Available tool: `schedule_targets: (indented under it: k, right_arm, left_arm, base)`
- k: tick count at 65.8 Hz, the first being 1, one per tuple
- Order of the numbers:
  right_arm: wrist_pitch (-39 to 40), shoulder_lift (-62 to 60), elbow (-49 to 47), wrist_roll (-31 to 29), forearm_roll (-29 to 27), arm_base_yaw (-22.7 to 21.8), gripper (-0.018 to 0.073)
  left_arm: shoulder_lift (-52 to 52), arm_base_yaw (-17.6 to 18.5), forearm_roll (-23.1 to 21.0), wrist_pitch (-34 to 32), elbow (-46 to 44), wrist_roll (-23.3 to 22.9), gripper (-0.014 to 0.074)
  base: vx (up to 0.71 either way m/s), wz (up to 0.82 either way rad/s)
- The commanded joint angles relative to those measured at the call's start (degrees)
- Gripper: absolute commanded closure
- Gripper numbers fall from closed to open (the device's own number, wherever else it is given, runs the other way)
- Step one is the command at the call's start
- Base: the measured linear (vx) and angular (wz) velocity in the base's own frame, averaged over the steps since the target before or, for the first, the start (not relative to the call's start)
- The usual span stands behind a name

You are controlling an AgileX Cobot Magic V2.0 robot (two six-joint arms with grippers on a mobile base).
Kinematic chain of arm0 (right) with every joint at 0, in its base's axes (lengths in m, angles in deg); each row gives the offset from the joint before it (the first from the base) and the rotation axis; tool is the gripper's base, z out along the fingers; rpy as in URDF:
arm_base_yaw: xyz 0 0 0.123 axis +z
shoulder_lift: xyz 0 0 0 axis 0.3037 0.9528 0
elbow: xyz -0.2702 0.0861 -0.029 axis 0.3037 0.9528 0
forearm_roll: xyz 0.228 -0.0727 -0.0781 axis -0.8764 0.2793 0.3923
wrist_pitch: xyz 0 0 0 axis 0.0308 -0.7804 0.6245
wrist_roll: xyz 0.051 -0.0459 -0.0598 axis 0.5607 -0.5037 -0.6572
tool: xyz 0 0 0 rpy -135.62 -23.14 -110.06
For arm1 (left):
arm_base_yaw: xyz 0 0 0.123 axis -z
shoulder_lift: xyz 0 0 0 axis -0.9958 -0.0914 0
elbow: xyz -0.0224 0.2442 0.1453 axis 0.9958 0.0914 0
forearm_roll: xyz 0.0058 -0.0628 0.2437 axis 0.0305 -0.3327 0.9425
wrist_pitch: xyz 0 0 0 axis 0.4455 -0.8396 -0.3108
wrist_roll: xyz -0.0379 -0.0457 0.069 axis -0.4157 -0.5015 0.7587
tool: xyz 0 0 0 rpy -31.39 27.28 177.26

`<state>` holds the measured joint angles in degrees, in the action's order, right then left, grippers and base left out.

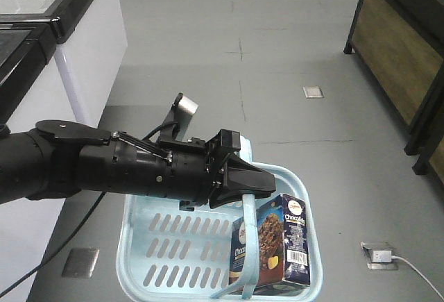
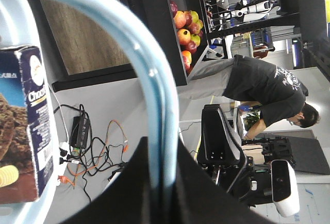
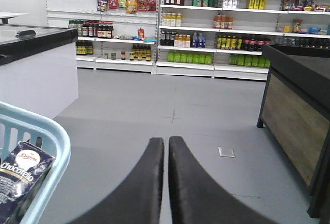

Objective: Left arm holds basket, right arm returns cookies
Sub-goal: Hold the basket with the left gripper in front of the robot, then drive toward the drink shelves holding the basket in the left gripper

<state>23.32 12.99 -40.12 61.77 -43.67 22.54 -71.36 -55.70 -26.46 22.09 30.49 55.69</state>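
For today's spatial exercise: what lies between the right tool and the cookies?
The basket rim, then bare grey floor, seen in the right wrist view.

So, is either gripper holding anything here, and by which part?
Left gripper grips the light blue plastic basket by its handle; right gripper holds nothing.

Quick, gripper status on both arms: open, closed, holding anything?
Left gripper: closed on the basket handle.
Right gripper: closed, holding nothing.
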Motion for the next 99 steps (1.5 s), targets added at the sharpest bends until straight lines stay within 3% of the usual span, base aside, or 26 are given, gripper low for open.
schedule_targets:
  k: [1,99]
  right_arm:
    - [4.32,-0.72,1.03,-0.25,0.45,-0.27,0.0569]
    - [4.32,-0.72,1.03,-0.25,0.45,-0.27,0.0569]
  left_arm:
    - [3.12,0.01,-6.62,2.96,-1.63,0.46,0.0599]
    - [3.12,0.01,-6.62,2.97,-1.63,0.46,0.0599]
  base:
    - [0.19,-0.09]
    - [0.34,-0.01]
